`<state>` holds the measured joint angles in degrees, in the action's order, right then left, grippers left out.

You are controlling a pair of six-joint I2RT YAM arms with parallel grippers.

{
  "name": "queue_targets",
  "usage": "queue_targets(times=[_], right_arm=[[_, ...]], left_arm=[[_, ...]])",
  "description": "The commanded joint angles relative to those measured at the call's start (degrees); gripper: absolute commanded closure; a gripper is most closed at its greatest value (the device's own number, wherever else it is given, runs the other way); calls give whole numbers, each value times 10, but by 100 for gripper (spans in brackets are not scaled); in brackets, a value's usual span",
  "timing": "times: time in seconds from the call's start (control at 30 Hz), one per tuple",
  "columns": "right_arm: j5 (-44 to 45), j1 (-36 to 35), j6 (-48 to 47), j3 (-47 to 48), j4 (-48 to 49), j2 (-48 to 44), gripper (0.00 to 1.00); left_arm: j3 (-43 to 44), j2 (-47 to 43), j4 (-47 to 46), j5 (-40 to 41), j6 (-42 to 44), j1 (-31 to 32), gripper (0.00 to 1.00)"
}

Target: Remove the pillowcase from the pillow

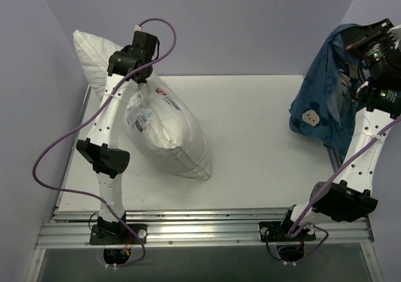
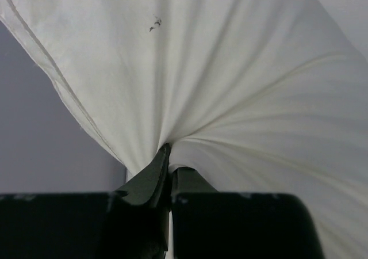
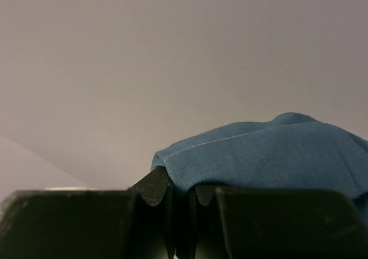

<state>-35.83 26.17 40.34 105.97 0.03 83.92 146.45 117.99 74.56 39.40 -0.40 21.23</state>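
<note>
Top external: pillow [image 1: 169,138] left on table [image 1: 263,144], far corner raised past back-left edge. Pillowcase [image 1: 319,103] hangs right, well apart, overhanging right edge. Release there risks floor drop; room lies between them.
Left wrist: left claw [image 2: 168,161] pinches pillow; thin bite may slip.
Right wrist: right claw [image 3: 179,187] clamped on pillowcase hem.

Lettering [image 1: 172,101] on pillow [image 1: 182,144]: too small for us to read.
Right side of pillowcase [image 1: 319,88]: we lose it behind the right arm [image 1: 363,144].
</note>
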Motion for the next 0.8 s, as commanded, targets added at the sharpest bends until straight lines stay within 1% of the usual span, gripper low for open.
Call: queue_targets(times=[0.0, 0.03, 0.07, 0.1, 0.13, 0.17, 0.2, 0.23, 0.27, 0.3, 0.33, 0.37, 0.4, 0.43, 0.47, 0.5, 0.53, 0.57, 0.6, 0.63, 0.67, 0.73, 0.77], right_arm=[[-106, -21, 108, -20, 241, -38, 100], [-117, -27, 126, -33, 305, -45, 100], [-131, -31, 141, -47, 326, -53, 100], [-134, -40, 156, -84, 349, -72, 100], [-128, -45, 153, -106, 346, -85, 100], [-122, -50, 143, -130, 332, -100, 100], [-114, -63, 95, -174, 268, -130, 100], [-104, -75, 65, -198, 224, -147, 100], [-76, -88, 35, -223, 185, -181, 100], [-65, -116, -13, -251, 112, -197, 100], [-57, -126, -31, -313, 77, -212, 100], [-32, -131, -48, -343, 39, -241, 100], [-11, -132, -64, -370, -51, -256, 100], [10, -136, -96, -418, -90, -270, 100], [41, -141, -111, -435, -124, -302, 100], [103, -148, -118, -449, -180, -321, 100], [122, -159, -120, -461, -201, -341, 100], [148, -168, -123, -472, -222, -379, 100], [208, -180, -122, -473, -258, -397, 100], [239, -189, -116, -473, -278, -413, 100], [268, -200, -112, -460, -295, -435, 100], [312, -208, -110, -438, -322, -449, 100], [320, -213, -105, -409, -327, -456, 100]], left_arm=[[3, -86, -95, 0, -34, -1, 98], [-72, -109, -117, -5, -43, -1, 98], [-116, -136, -166, -13, -48, -1, 98], [-161, -188, -189, -29, -53, -1, 98], [-246, -213, -228, -37, -66, -1, 98], [-289, -239, -244, -45, -74, -1, 98], [-330, -288, -257, -59, -84, -1, 96], [-410, -311, -267, -66, -106, -1, 91], [-449, -337, -282, -75, -118, -1, 84], [-488, -387, -291, -93, -127, -1, 69], [-522, -410, -296, -102, -146, -2, 59], [-584, -434, -299, -110, -154, -3, 52], [-608, -479, -296, -117, -162, -4, 39], [-628, -499, -283, -128, -174, -6, 34], [-657, -522, -275, -132, -179, -7, 29], [-667, -563, -266, -134, -183, -7, 17], [-673, -583, -247, -136, -188, -6, 12], [-677, -603, -235, -136, -188, -7, 9], [-674, -638, -223, -133, -189, -7, 5], [-671, -653, -197, -124, -197, -7, 3], [-667, -668, -187, -122, -201, -7, 3], [-659, -708, -169, -119, -216, -7, 5], [-659, -731, -166, -121, -219, -7, 5]])
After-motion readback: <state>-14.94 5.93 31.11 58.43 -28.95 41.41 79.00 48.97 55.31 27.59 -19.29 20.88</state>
